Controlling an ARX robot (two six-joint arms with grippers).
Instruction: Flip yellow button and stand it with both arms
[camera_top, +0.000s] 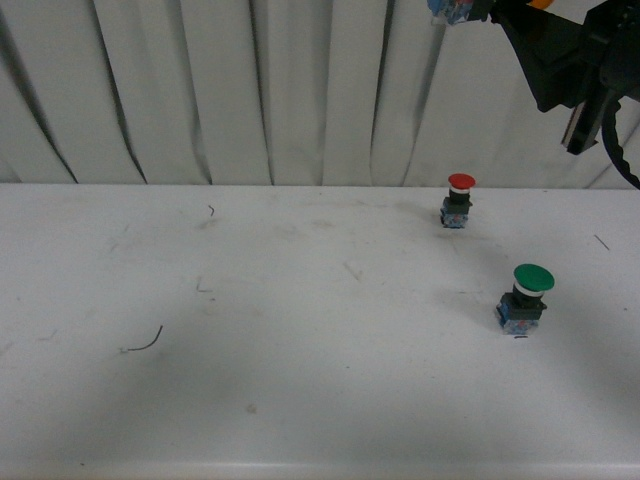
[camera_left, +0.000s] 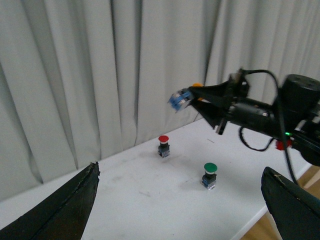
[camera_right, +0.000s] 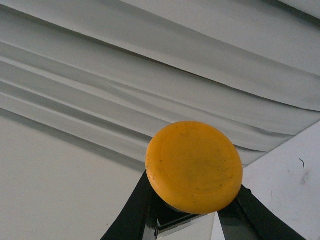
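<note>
Front view: the right arm (camera_top: 575, 60) reaches in at the top right corner, high above the white worktop (camera_top: 250, 330). The yellow button (camera_top: 447, 10) is at the arm's tip against the top edge, where its blue-grey base and a sliver of its orange cap show. A red button (camera_top: 460, 198) stands upright on the far right of the worktop, and a green button (camera_top: 527, 295) stands nearer and further right. A pale curtain (camera_top: 200, 90) hangs behind.

Left wrist view: the right tool (camera_left: 196, 96) is clamped on the yellow button and holds it in the air, well above the red and green buttons. The button lies on its side, with the blue-grey base pointing away from the arm and a sliver of orange cap towards it. The left tool (camera_left: 180, 172) has its two dark fingers (camera_left: 65, 207) wide apart at the lower corners.

Right wrist view: the round yellow cap faces the camera between the right tool's two black fingers (camera_right: 134, 210), which grip the body just behind it.
</note>
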